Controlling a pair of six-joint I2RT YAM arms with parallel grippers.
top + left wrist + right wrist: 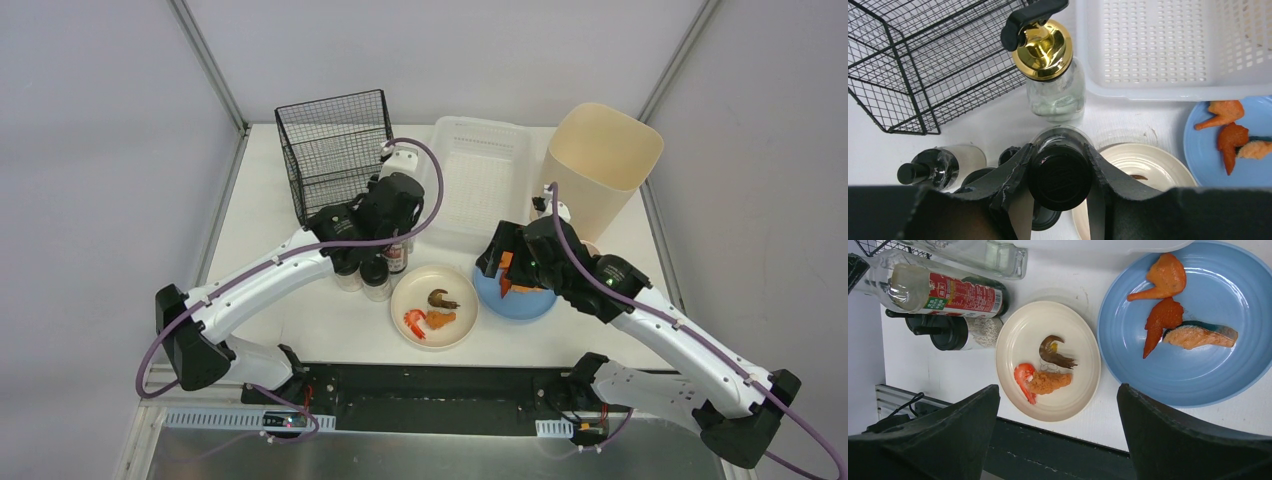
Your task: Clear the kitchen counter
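You are looking down on the white kitchen counter [262,205], boxed in on three sides. A plain grey far panel [450,50] is standing behind its far edge. A matching left panel [100,150] and right panel [765,150] are closing off the side edges. A left post [210,65] and a right post [680,60], both aluminium, are rising from the far corners, leaning outward in your view. A black base plate [440,385] is running along the near edge. Below it, a pale slotted rail [220,418] is sitting on a brushed metal sheet [400,458]. Light is falling soft and even; shadows are showing faint.
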